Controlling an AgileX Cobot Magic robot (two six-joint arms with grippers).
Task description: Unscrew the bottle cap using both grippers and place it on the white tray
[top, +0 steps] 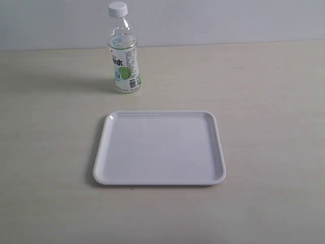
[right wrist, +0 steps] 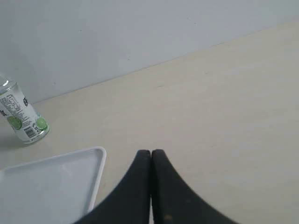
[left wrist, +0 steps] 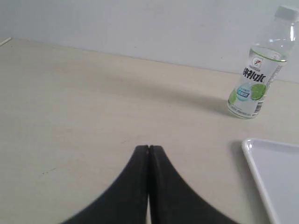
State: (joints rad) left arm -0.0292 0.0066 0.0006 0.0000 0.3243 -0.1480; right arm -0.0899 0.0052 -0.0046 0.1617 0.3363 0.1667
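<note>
We see the bottle (top: 123, 61) standing upright on the light table (top: 264, 101), near the far edge where the table meets the pale wall (top: 228, 20), a bit left of centre in the exterior view. The bottle cap (top: 117, 8) sits on the bottle's neck, so it is not yet unscrewed. The bottle is clear, w/ a white label, black text and a green lime picture (the text is too small for us to read).

The white tray (top: 159, 147) lies flat on the table in front of the bottle, i.e. nearer to the exterior camera, approx. in the middle. Bottle and tray do not touch; a strip of bare table is between them.

The left gripper (left wrist: 148, 148) has its two black fingers pressed together, tip against tip, w/ nothing between them. It is over bare table. In its wrist view the bottle stands well apart from it and one corner of the tray is well apart too. The right gripper (right wrist: 150, 151) is the same: jaws closed, fingers touching, holding nothing. It is well away from the tray's rim, and the bottle stands well apart from it, beyond the tray.
</note>
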